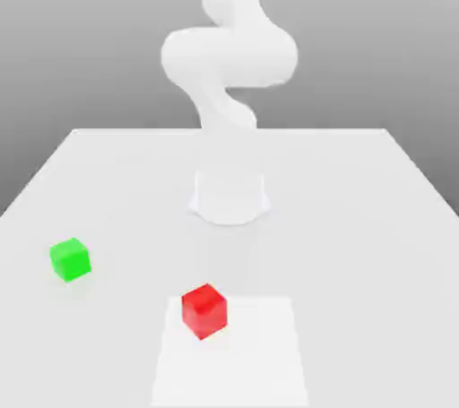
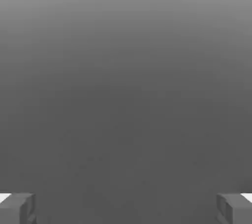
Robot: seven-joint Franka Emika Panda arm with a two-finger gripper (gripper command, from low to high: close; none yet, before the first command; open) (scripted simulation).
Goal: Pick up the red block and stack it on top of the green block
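The red block (image 1: 204,310) sits on the white table (image 1: 359,218) near its front edge, a little towards the exterior view's left of centre. The green block (image 1: 70,259) rests on the table farther to the exterior view's left and slightly farther back, well apart from the red one. In the hand view my gripper (image 2: 126,209) is open: its two grey fingertips (image 2: 19,208) stand far apart with nothing between them, and plain grey background lies beyond them.
The white arm (image 1: 229,56) rises from its round base (image 1: 230,195) at the table's middle, behind both blocks. A lighter square patch (image 1: 260,352) marks the tabletop under and around the red block.
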